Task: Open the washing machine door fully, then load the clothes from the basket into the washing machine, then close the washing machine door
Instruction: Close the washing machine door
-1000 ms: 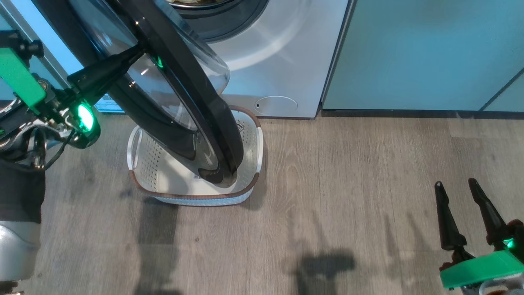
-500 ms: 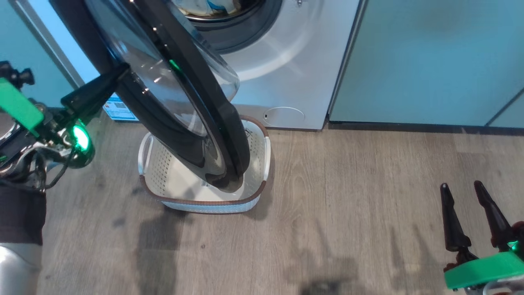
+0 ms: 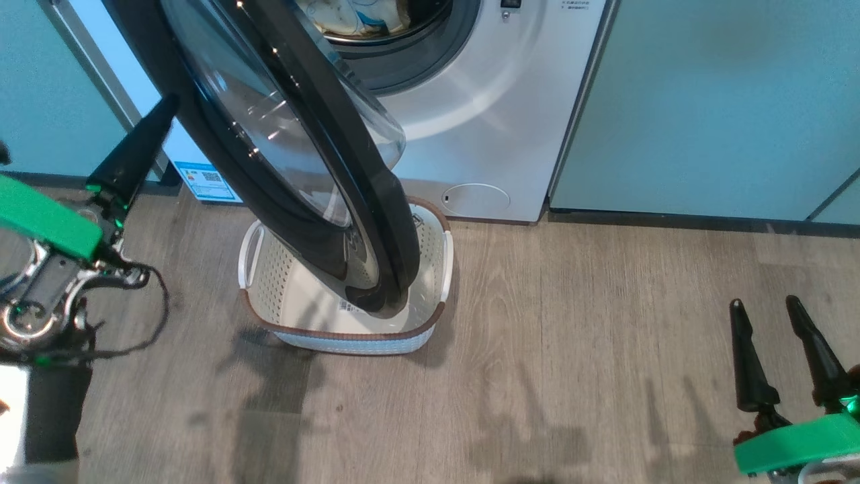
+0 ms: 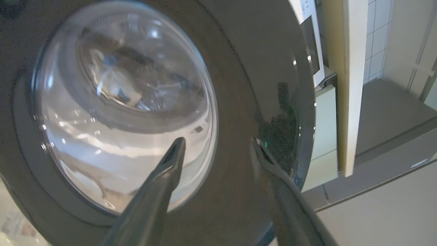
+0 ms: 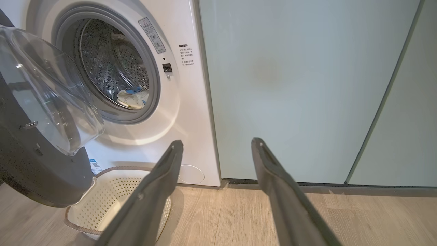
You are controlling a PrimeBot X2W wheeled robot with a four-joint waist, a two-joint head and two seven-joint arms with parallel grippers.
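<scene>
- Washing machine door (image 3: 295, 154), the large round glossy black one with the bulging clear glass bowl at its centre, stands swung out from the front of the machine, its lower edge hanging over the basket.
- Big white front-loading washing machine (image 3: 484, 121) has its drum mouth exposed, and the grey seal shows in the right wrist view.
- Pale yellow soft clothes (image 3: 349, 17) with a small blue piece lie inside the steel drum, low at the front.
- Small cream-white perforated basket (image 3: 346, 339) with a brown rim sits on the grey wood-look floor (image 3: 571, 336), just before the machine; the label (image 3: 349, 306) on its bottom is showing.
- Left gripper (image 4: 217, 140) points at the door's outer face with its jaws spread apart and nothing between them. One tip is over the glass edge, the other over the black ring. Contact with the door cannot be told.
- In the head view one long dark left finger (image 3: 134, 154) reaches up close beside the door's outer side.
- Right gripper (image 3: 764, 302) hovers over the floor well to the right, jaws apart, gripping nothing.
- Blue-bordered QR sticker (image 3: 207, 180) and a round cap (image 3: 476, 199) sit low on the machine; pale green cabinets (image 3: 705, 101) stand beside it.
</scene>
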